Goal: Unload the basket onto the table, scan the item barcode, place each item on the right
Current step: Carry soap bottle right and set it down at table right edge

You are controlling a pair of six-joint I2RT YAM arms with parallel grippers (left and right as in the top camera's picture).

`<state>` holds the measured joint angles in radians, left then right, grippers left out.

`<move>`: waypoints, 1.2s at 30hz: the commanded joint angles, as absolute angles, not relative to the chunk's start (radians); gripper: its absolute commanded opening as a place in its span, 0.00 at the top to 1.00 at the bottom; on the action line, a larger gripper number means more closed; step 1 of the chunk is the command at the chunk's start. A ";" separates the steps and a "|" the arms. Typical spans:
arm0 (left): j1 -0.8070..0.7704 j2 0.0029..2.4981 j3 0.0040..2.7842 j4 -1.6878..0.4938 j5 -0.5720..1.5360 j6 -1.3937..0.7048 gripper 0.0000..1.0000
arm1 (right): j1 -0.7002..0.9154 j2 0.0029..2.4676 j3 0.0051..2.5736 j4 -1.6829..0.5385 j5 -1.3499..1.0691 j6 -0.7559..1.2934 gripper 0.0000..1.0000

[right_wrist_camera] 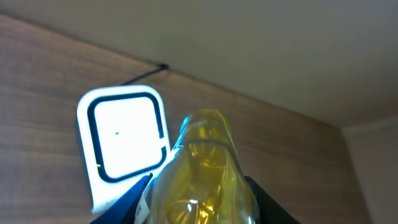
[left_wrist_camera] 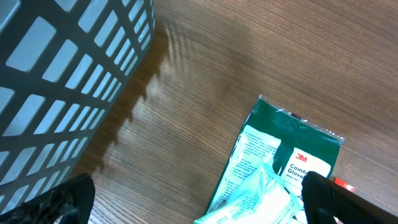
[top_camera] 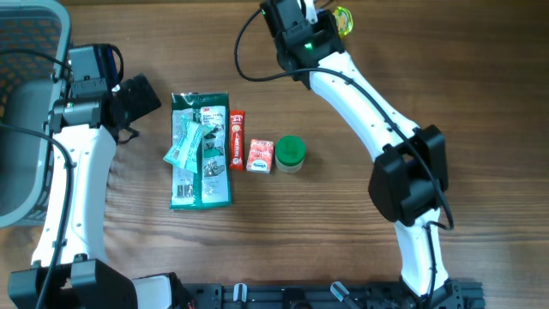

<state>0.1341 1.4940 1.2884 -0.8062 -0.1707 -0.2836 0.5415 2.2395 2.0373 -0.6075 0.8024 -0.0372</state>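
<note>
Surroundings: a grey mesh basket [top_camera: 26, 34] stood at the left edge of the bench [top_camera: 334, 232], next to the left arm. Four items lay in a row at mid-bench: green glove packet [top_camera: 201, 150], red stick sachet [top_camera: 237, 140], small red-and-white box [top_camera: 260, 156] and green-lidded jar [top_camera: 290, 153]. The sachet, box and jar sat just beside one another, and the sachet lay along the packet's right edge. All four were well apart from the right arm's working area at the far edge. Nothing lay between the arms and the row.

Left tool [top_camera: 141, 96]: jaws at full width, holding nothing, hovering near the packet's top-left corner, between basket and packet. In the left wrist view its two fingers [left_wrist_camera: 62, 199] framed bare wood and the packet's upper corner. No contact was seen.

Right tool [right_wrist_camera: 196, 208]: partly closed on a yellow translucent bottle [right_wrist_camera: 202, 174], one finger on each side of its body. It was at the far edge of the bench, above the row. In the right wrist view the bottle pointed toward a scanner [right_wrist_camera: 124, 143] with a lit white window. The bottle's upper end overlapped the scanner's right edge in that view. Whether they touched could not be told. No barcode was legible on the bottle
</note>
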 commanded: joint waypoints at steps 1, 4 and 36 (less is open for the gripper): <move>0.140 1.492 1.294 -0.804 -0.172 -0.296 0.00 | 0.540 2.276 2.053 -0.533 0.860 -0.054 0.96; 0.140 1.492 1.294 -0.804 -0.172 -0.296 0.00 | 0.539 2.300 2.053 -0.490 0.854 -0.055 0.95; 0.140 1.492 1.294 -0.804 -0.172 -0.297 0.00 | 0.504 2.304 2.055 -0.382 0.991 -0.357 0.96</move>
<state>0.1341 1.4940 1.2884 -0.8062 -0.1703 -0.2836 0.5068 2.3840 2.0373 -0.3599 0.9070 -0.3286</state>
